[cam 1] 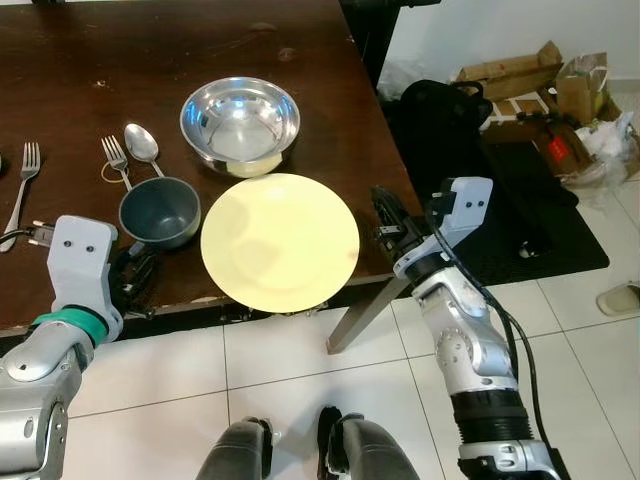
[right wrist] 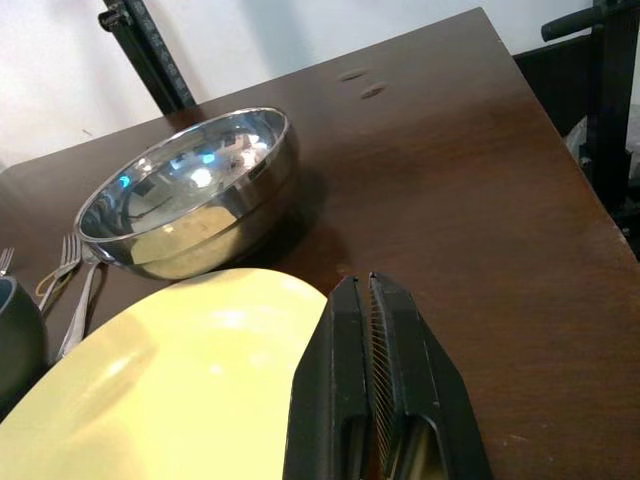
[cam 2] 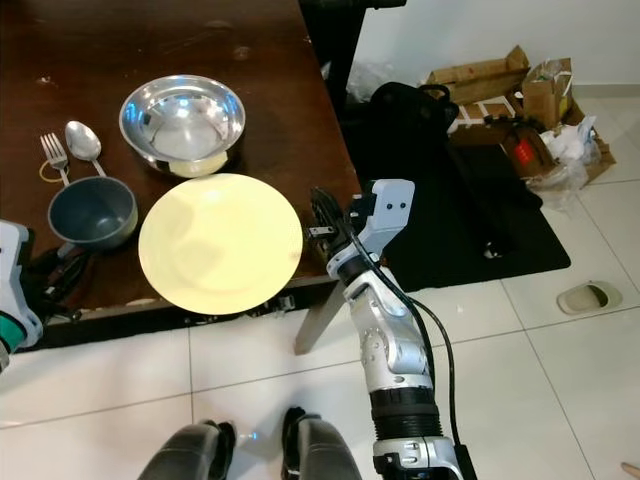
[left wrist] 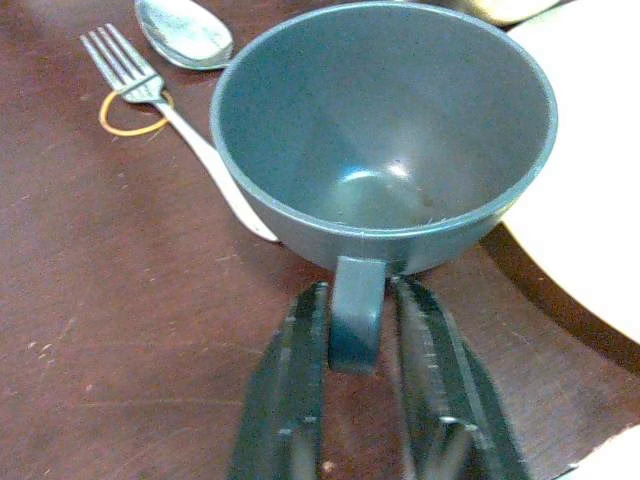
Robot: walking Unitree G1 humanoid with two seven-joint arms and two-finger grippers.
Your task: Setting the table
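A dark grey cup (cam 1: 158,210) stands near the front edge of the brown table (cam 1: 150,50). My left gripper (left wrist: 358,290) is shut on its handle (left wrist: 355,320), one finger on each side. A pale yellow plate (cam 1: 280,240) lies beside the cup and overhangs the table's front edge. Behind the plate sits a steel bowl (cam 1: 240,120). A spoon (cam 1: 142,145) and a fork (cam 1: 115,155) lie left of the bowl. My right gripper (cam 1: 385,215) is shut with nothing in it, hovering just off the plate's right rim (right wrist: 300,290).
A second fork (cam 1: 25,170) lies at the far left. Right of the table, a black bag (cam 1: 440,110) sits on a dark mat (cam 1: 540,220), with cardboard boxes (cam 1: 520,70) and a slipper (cam 1: 620,297) nearby. A table leg (cam 1: 365,310) slants down to white tiles.
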